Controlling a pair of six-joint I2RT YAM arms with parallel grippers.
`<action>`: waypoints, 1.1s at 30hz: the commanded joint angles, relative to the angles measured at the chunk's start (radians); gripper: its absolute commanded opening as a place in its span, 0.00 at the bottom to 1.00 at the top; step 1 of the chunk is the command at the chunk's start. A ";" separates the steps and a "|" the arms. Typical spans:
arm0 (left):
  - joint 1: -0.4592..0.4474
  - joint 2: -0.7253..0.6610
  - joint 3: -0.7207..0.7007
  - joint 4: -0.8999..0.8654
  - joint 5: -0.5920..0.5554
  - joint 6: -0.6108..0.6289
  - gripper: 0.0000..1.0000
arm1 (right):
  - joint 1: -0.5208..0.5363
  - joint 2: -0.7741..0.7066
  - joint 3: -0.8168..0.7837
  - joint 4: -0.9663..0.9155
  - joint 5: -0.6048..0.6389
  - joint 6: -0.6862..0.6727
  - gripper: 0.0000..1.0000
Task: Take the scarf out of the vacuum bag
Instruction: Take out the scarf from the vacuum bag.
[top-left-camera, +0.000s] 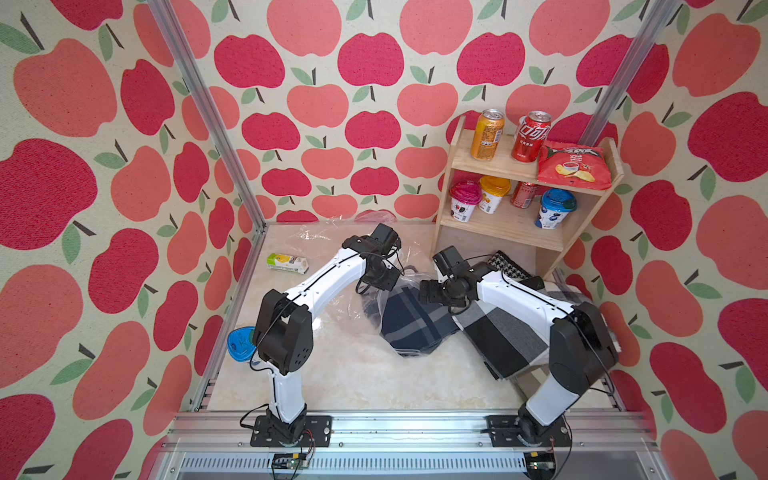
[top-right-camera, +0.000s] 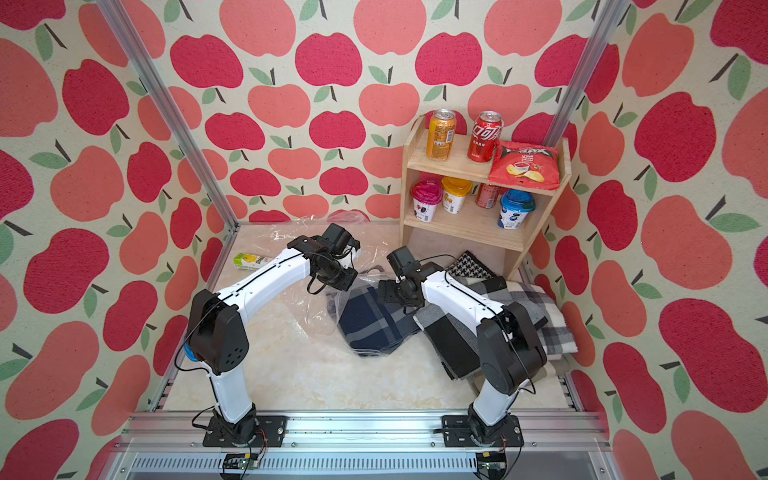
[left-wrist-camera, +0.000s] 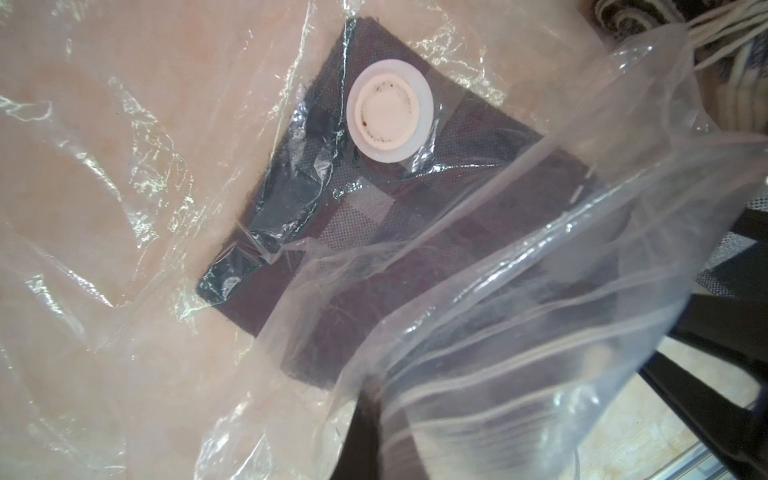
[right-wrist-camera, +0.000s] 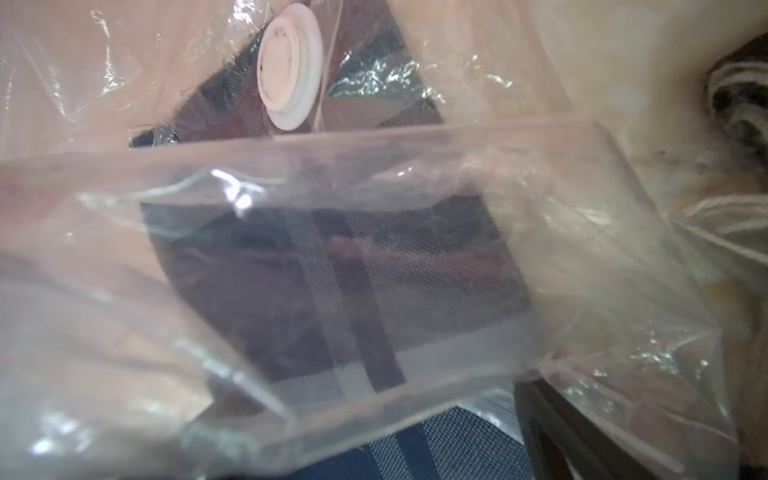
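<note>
Left wrist view: crinkly clear plastic vacuum bag (left-wrist-camera: 124, 174), lip pinched in your closed left gripper (top-left-camera: 374, 286); navy plaid folded scarf (left-wrist-camera: 415, 249) lies mostly inside. Raise the lip; drive the spread right gripper (top-left-camera: 428, 291) low, pinching cloth only.

Apple-print walls (top-left-camera: 332, 62), red and pink on cream, on three sides; aluminium posts (top-left-camera: 208, 108) at the far corners; pale marbled bench (top-left-camera: 365, 374); wooden shelf (top-left-camera: 509, 224) far right.
</note>
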 joint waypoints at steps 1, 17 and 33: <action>0.016 -0.011 0.039 -0.039 0.004 -0.027 0.05 | 0.007 0.000 -0.014 -0.019 0.032 -0.032 0.95; 0.015 0.095 0.169 -0.083 0.080 -0.055 0.08 | 0.118 -0.082 -0.142 0.026 0.108 -0.015 0.93; 0.010 0.048 0.123 -0.062 0.105 -0.066 0.08 | -0.052 0.039 -0.150 0.047 0.152 -0.088 0.94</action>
